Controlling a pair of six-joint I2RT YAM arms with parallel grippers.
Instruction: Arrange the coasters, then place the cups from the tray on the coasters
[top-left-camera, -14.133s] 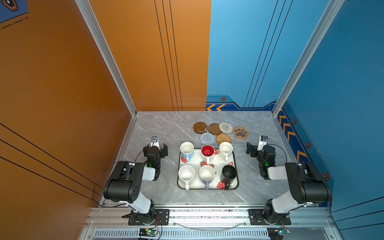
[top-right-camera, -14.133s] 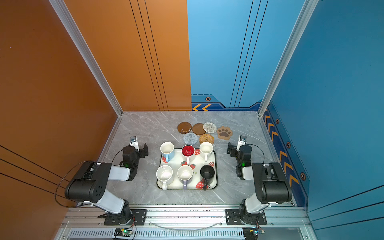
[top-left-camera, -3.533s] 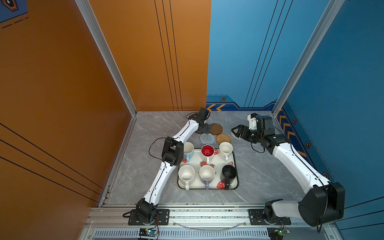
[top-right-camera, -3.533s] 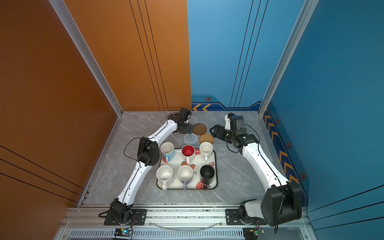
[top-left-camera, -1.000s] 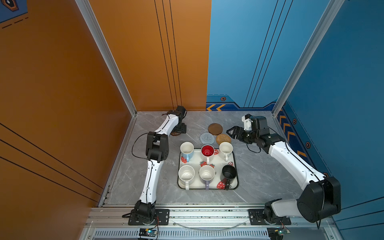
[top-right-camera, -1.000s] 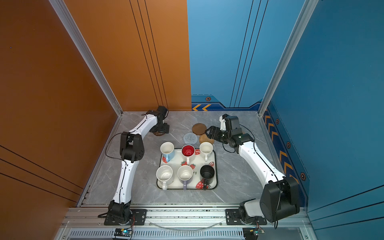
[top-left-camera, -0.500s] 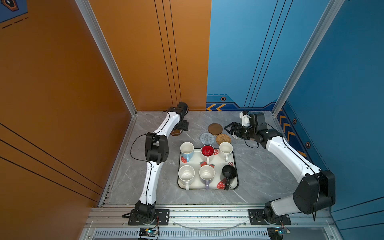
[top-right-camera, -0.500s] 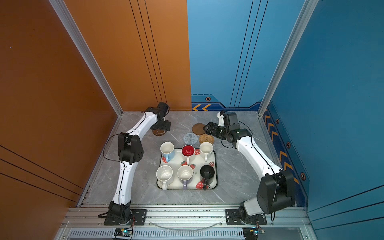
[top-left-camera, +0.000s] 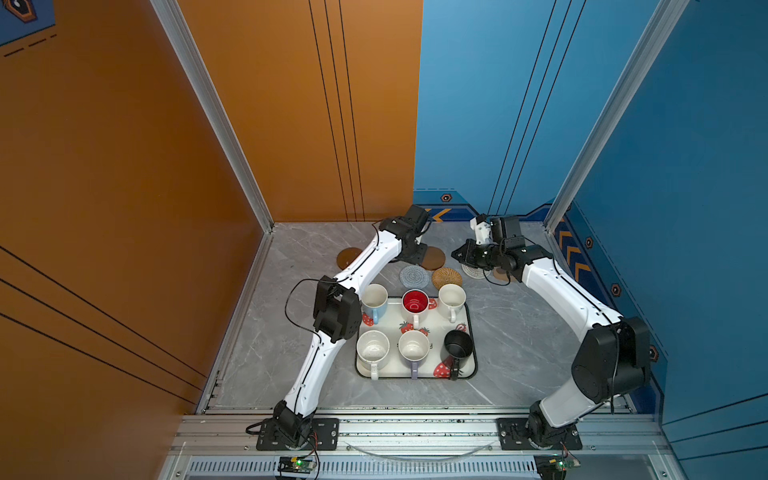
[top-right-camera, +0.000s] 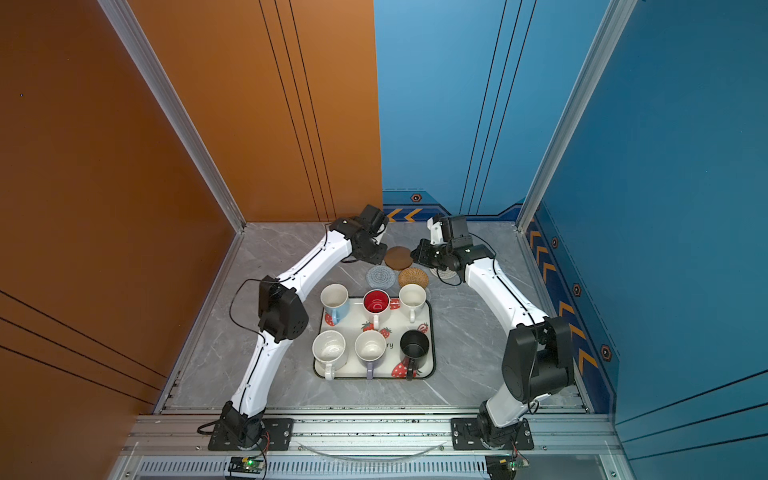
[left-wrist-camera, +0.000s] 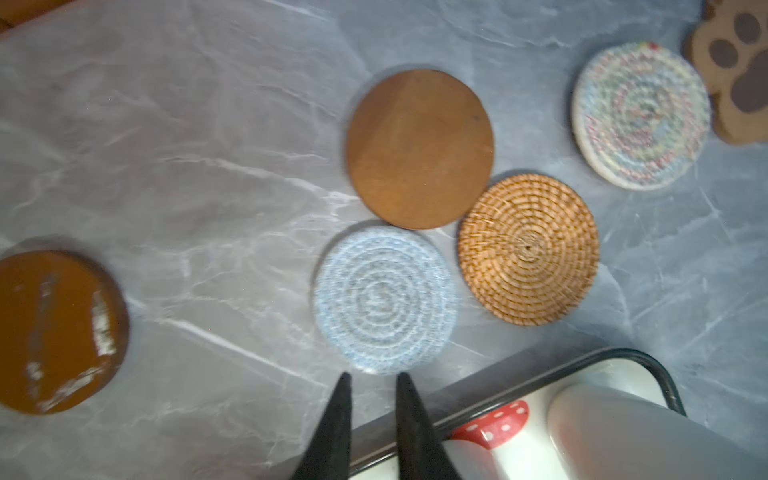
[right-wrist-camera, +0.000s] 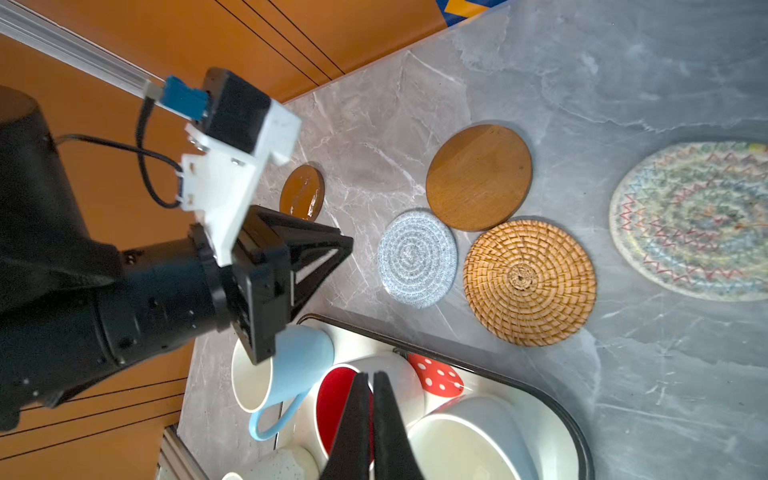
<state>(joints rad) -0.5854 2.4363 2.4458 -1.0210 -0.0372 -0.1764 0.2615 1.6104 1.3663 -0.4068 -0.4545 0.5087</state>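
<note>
Brown wooden coaster (left-wrist-camera: 419, 147) touches the grey woven round (left-wrist-camera: 384, 299), just beside the rattan round (left-wrist-camera: 528, 249), above the tray (top-left-camera: 415, 377) at lower centre in both top views. Slide them well apart, pressing flat, so all 6 cups (top-left-camera: 414, 349) fit. Left gripper (left-wrist-camera: 371, 376) is nearly closed, empty; right gripper (right-wrist-camera: 370, 374) closed, empty. Tray print shows only "ry".
</note>
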